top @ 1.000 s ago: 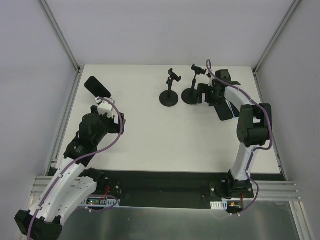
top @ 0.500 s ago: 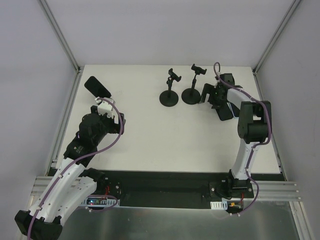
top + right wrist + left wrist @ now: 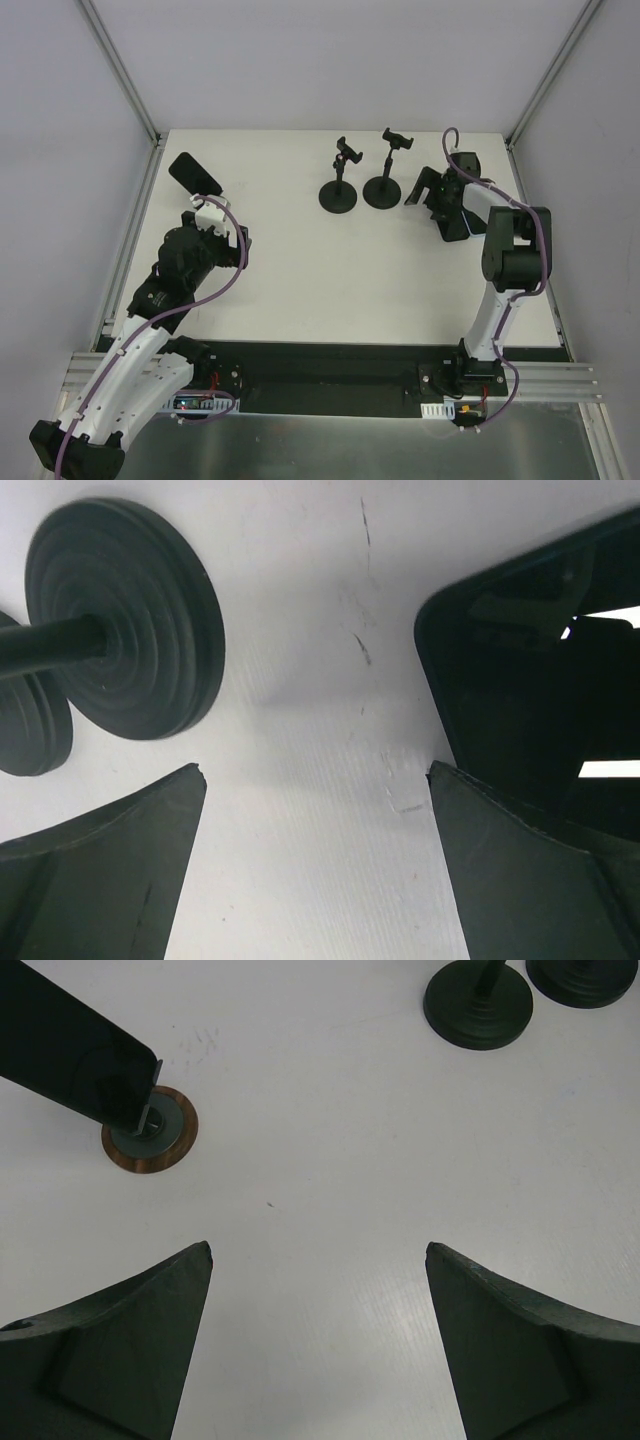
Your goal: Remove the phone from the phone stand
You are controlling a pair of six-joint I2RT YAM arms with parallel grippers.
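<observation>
My right gripper (image 3: 315, 775) is spread wide, gripping nothing. The phone (image 3: 530, 670) lies flat by my right finger, the phone stand (image 3: 125, 620) off to my left. I'd lift straight up, slowly, so I clip neither.

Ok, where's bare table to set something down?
Widest bare table: the middle, between the left arm and right arm, on the near side of the left stand and right stand. Also between the far-left phone and left stand. Crowded: far right, where right stand, right tool and second phone bunch.
</observation>
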